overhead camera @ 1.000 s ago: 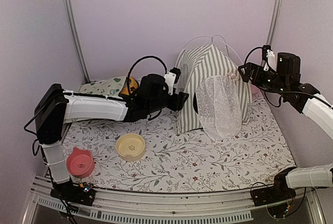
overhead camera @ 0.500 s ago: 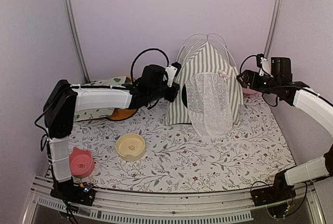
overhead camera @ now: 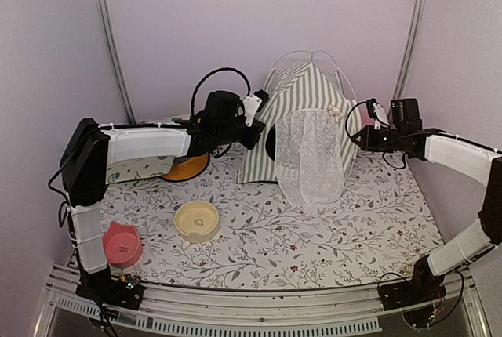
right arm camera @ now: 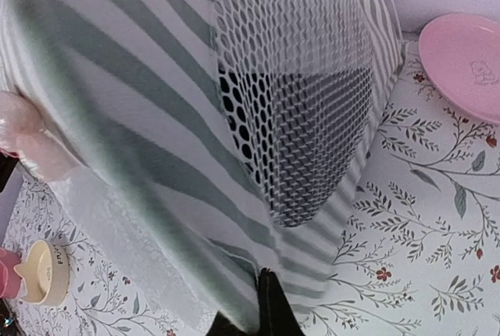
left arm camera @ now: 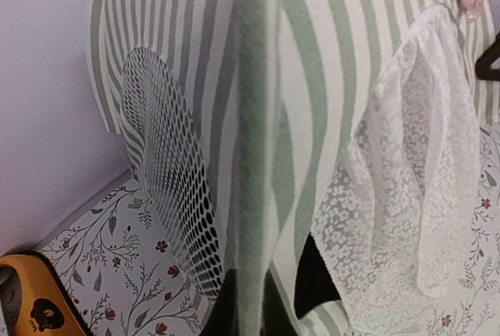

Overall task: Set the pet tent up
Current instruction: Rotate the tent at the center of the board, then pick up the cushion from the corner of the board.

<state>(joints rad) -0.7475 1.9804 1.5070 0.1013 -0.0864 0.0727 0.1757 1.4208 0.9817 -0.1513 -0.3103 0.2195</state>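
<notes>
Top external view: the grey-green and white striped fabric pet tent stands upright at the far middle of the table, on the white floral-print tablecloth. Its sheer white lace door flap hangs down the near face, and its thin white flexible poles arch above the peak.

The left gripper is at the tent's left edge. In the left wrist view its jaws are pinched tight on a vertical seam fold, just beside the white mesh window. The right gripper meets the tent's right edge. In the right wrist view the striped corner seam runs down into the dark fingers, so it looks clamped on the fabric, though little of the fingers shows.

By my judgement the step in hand is squaring and placing the standing tent, with both sides held. The next move calls for both arms to shift it together, keeping the base flat and the poles unbent, then to let go without tipping it. A round yellow ceramic bowl sits well apart, near the left.
</notes>
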